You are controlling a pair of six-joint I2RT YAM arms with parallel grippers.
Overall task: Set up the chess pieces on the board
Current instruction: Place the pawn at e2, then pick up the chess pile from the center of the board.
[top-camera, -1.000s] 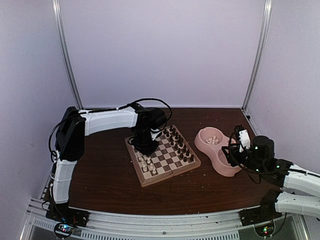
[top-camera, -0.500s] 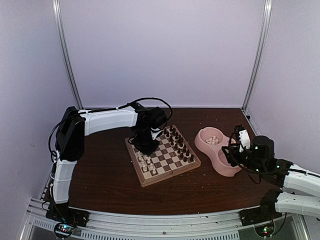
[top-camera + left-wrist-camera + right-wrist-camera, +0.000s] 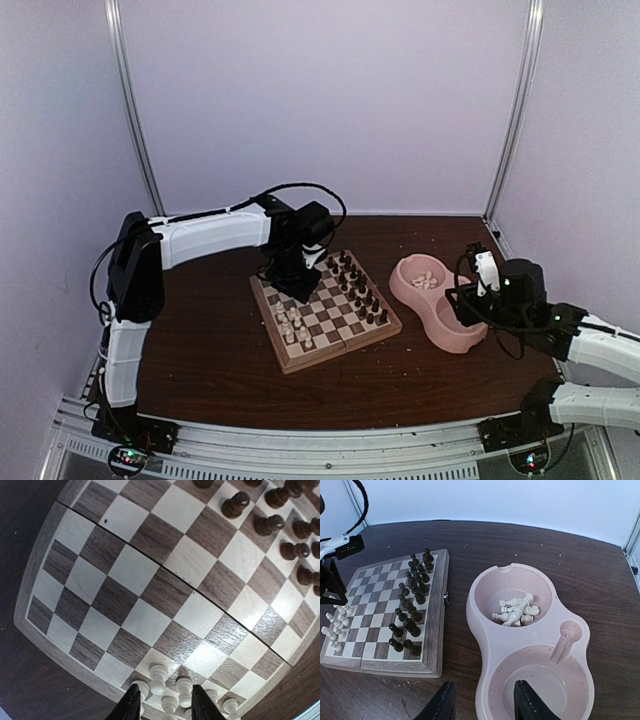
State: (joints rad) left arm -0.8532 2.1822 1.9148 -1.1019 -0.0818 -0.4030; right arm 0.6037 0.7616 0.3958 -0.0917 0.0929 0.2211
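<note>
- The board [image 3: 325, 310] lies at an angle in the middle of the table [image 3: 210, 350]. Dark pieces [image 3: 357, 285] fill the two rows on its right-hand side, so that half looks finished.
- A small group of white pieces [image 3: 159, 672] stands along the opposite edge, at one end of it. The rest of that edge is bare, and I'd judge the white side only partly laid out.
- More white pieces lie in a loose heap [image 3: 516, 609] in one cup of the pink double bowl [image 3: 480, 630], the cup farther from the right arm. That seems to be the supply; the nearer cup holds none.
- The left gripper [image 3: 165, 707] hangs above the board, over the white group. Its fingers stand a little apart, and only the standing pieces below show between them. It grips nothing that I can see.
- The right gripper [image 3: 482, 702] hovers at the near rim of the bowl, its fingers moderately apart and empty. It touches neither bowl nor pieces, and looks well placed to reach into the heap.
</note>
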